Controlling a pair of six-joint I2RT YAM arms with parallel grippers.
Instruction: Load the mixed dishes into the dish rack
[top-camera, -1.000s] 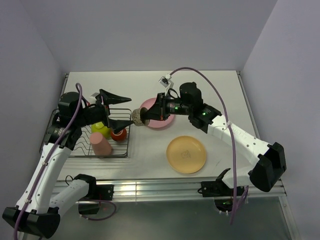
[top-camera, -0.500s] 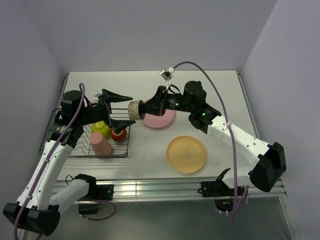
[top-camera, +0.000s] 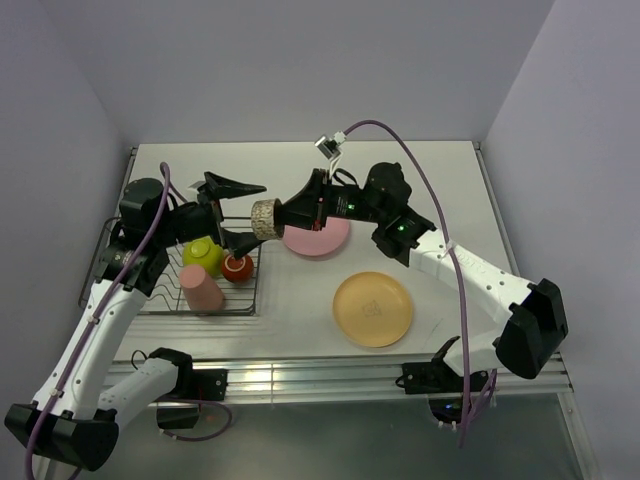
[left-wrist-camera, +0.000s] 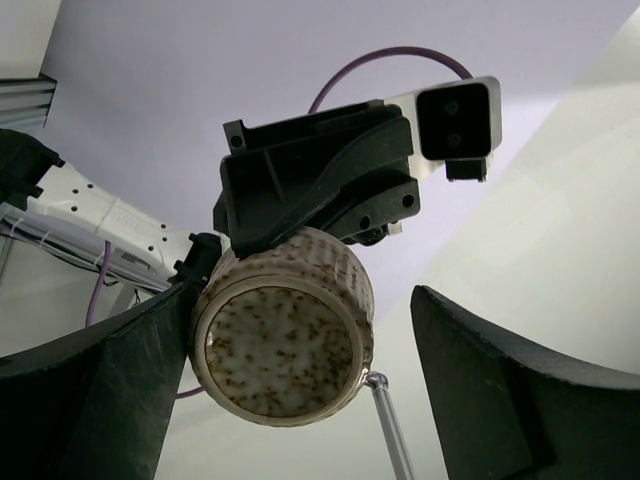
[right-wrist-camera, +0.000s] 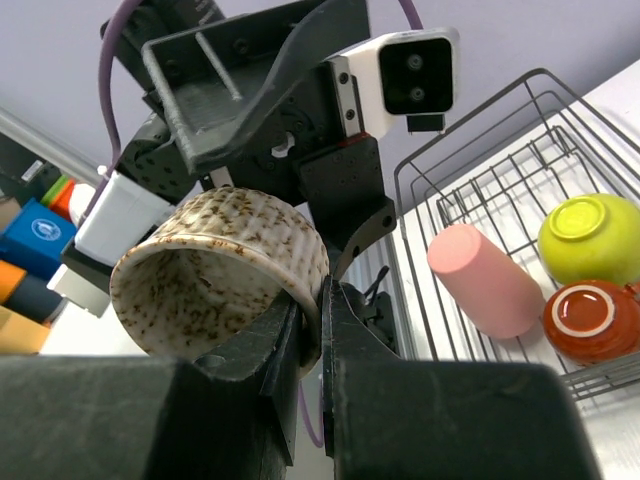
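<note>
Top external view has the tiny beige-grey cup (top-camera: 264, 219) up in the air, just over the right-hand edge of the dish rack (top-camera: 160, 285). It's tipped on its side, so its axis runs roughly level. The mouth faces back at the right arm and the speckled base points at the left arm.

The right gripper (right-wrist-camera: 318, 296) is pinched on the cup's wall, one finger inside the mouth and one outside. The left gripper (top-camera: 250, 216) is spread wide with a finger on each side of the cup. Can't tell if either one touches it.

Already in the rack are the lime-green bowl (top-camera: 202, 254), the small red-orange bowl (top-camera: 237, 267) and the salmon-pink cup (top-camera: 203, 290), which is standing upside down. The pink plate (top-camera: 318, 236) sits on the table (top-camera: 430, 190) under the right arm, with the yellow-orange plate (top-camera: 372, 309) nearer the bases.
</note>
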